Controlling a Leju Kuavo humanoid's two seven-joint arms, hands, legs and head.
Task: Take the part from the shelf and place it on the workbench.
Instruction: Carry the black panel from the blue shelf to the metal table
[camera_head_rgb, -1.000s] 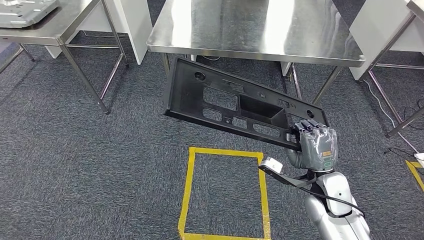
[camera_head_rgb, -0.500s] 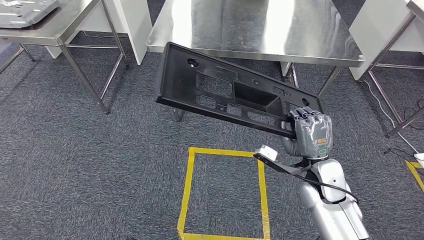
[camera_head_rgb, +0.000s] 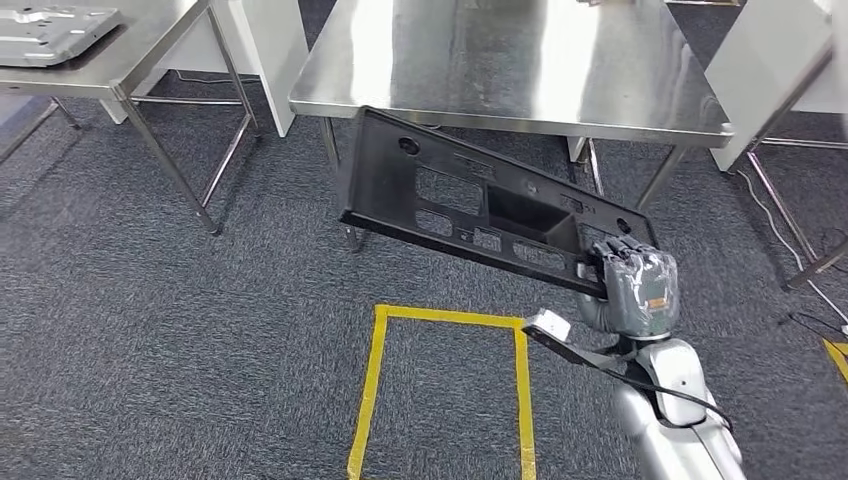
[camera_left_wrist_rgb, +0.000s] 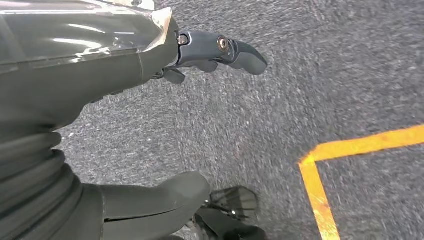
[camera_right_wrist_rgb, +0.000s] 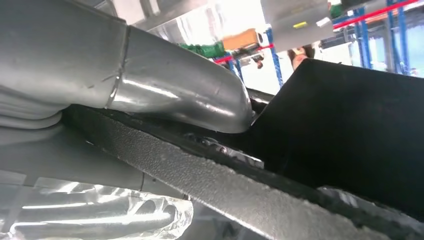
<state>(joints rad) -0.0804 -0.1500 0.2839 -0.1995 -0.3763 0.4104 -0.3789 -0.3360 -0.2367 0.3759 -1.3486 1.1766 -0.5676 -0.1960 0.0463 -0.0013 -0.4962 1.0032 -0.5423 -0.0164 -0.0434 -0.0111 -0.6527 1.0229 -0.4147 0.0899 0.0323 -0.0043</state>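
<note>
A long black plastic panel (camera_head_rgb: 470, 205) with several cut-outs hangs in the air just before the front edge of the steel workbench (camera_head_rgb: 520, 60). My right hand (camera_head_rgb: 635, 285) grips its near right end, fingers wrapped over the edge. From the right wrist, the panel (camera_right_wrist_rgb: 345, 130) runs across close under my thumb (camera_right_wrist_rgb: 180, 95). In the left wrist view, my left hand (camera_left_wrist_rgb: 100, 115) hangs above the carpet with fingers apart and nothing in it.
A yellow tape rectangle (camera_head_rgb: 440, 390) marks the grey carpet below the panel. A second steel table (camera_head_rgb: 90, 60) at the back left carries a grey metal plate (camera_head_rgb: 50, 20). Another table's legs (camera_head_rgb: 790, 230) and cables lie at the right.
The panel rose and swung left half a second ago, then dropped lower and to the right, its far end close under the workbench edge. The camera has tilted slightly.
</note>
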